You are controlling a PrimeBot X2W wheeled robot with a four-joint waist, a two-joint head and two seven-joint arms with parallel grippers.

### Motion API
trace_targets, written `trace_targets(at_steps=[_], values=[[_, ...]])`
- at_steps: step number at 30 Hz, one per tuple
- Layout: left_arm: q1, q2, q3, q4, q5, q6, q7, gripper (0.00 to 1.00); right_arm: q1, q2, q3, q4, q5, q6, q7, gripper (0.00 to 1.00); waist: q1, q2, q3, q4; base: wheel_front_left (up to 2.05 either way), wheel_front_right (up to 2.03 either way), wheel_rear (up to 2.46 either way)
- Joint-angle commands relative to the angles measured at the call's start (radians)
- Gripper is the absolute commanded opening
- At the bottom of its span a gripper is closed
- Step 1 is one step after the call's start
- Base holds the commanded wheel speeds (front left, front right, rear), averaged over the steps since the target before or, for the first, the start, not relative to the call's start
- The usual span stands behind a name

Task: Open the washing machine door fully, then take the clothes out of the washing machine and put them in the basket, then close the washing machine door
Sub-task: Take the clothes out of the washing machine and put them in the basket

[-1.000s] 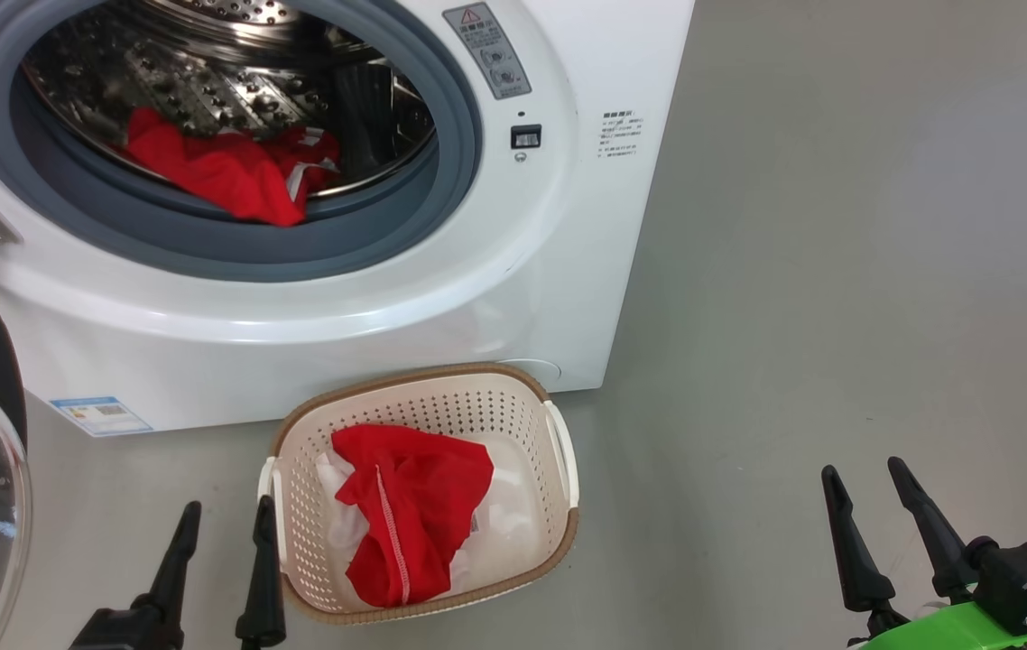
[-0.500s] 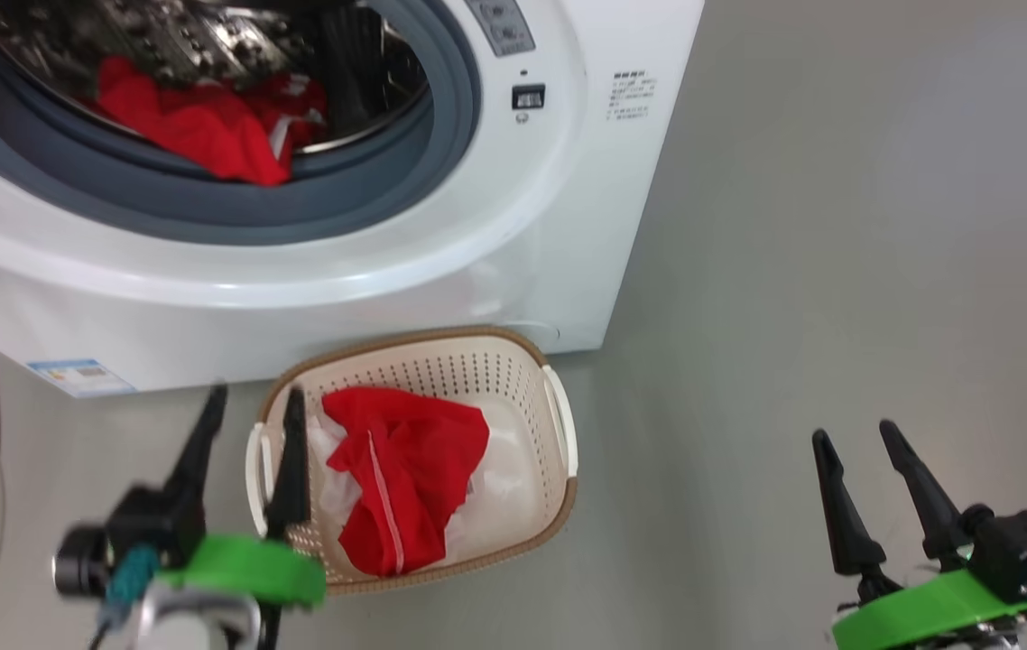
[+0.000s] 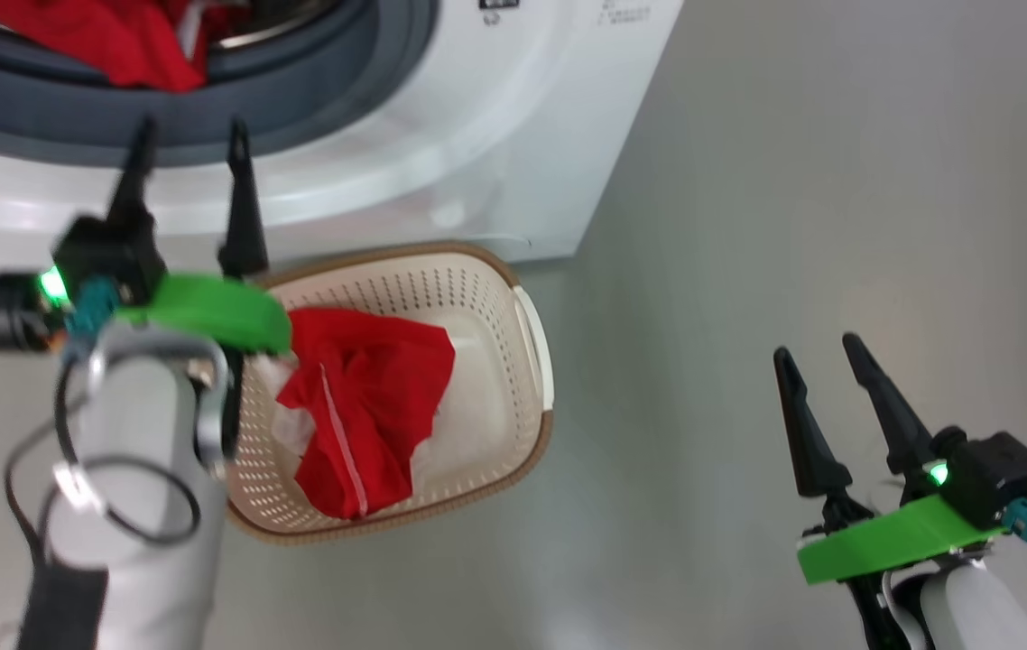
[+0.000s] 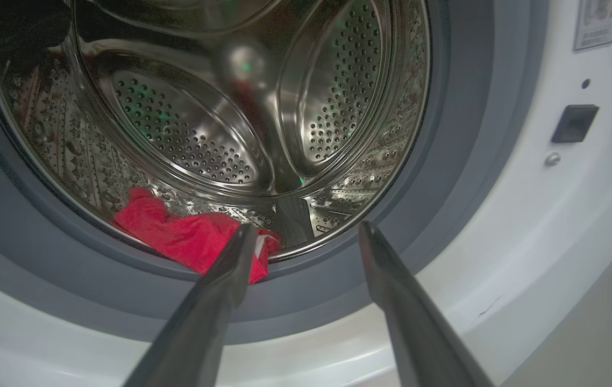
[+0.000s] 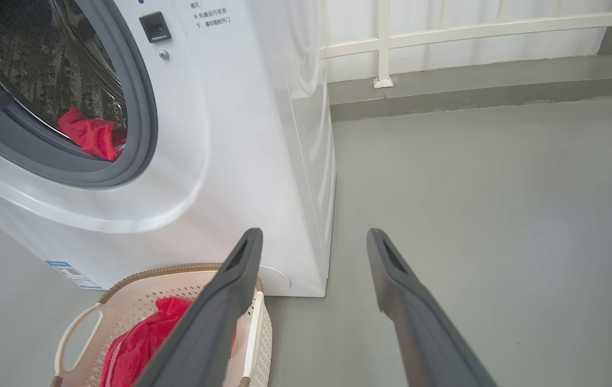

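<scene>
Moving forward from beside the near corner of the basket (image 3: 441, 289) a second ago, the left gripper (image 3: 191, 131) is now pointing at the washing machine (image 3: 477, 135), while the head camera is tilting down, so the whole scene is sliding up the head view.

Nearest, the right gripper (image 3: 817, 348) is hanging over the grey floor (image 3: 748, 181), well apart from the basket, with its fingers spread and nothing between them. Next out, the basket is sitting on the floor against the machine's front, already holding a red garment (image 3: 369, 397) lying over white cloth. Beyond its far left rim, the left gripper (image 4: 307, 228) is hovering just short of the grey rubber ring (image 4: 446, 161), also spread wide and carrying nothing.

Farthest, more red clothes (image 4: 177, 236) are lying at the bottom front of the steel drum (image 4: 204, 134), spilling onto the ring's lower lip, just ahead of the left finger and slightly to its left.

Judging by this, the task is sitting partway: the port is standing open, some clothes are moved, the drum's remainder and closing the washing machine door are waiting.
</scene>
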Motion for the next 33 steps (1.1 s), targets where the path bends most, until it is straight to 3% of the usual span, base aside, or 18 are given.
trace_targets(at_steps=[1, 17, 25, 33], values=[[-0.051, 0.034, 0.03, 0.009, 0.013, 0.013, -0.005, 1.0, -0.024, -0.002, 0.028, -0.024, 0.018, 0.007, -0.006, 1.0, 0.0, -0.0001, 0.072, -0.037, 0.0, 0.0, 0.0], [-0.505, 0.179, 0.013, 0.43, 0.12, 0.151, -0.005, 1.0, -0.137, 0.0, 0.11, -0.029, 0.075, 0.007, -0.006, 1.0, 0.0, -0.0001, 0.226, -0.138, 0.0, 0.0, 0.0], [-0.643, 0.259, 0.008, 0.61, 0.133, 0.193, -0.002, 1.0, -0.145, 0.001, 0.14, -0.033, 0.1, 0.007, -0.006, 1.0, 0.0, -0.0001, 0.25, -0.184, 0.0, 0.0, 0.0], [-0.7, 0.293, 0.0, 0.702, 0.137, 0.238, 0.059, 1.0, -0.144, 0.001, 0.156, -0.034, 0.108, 0.007, -0.006, 1.0, 0.0, -0.0001, 0.257, -0.203, 0.0, 0.0, 0.0]])
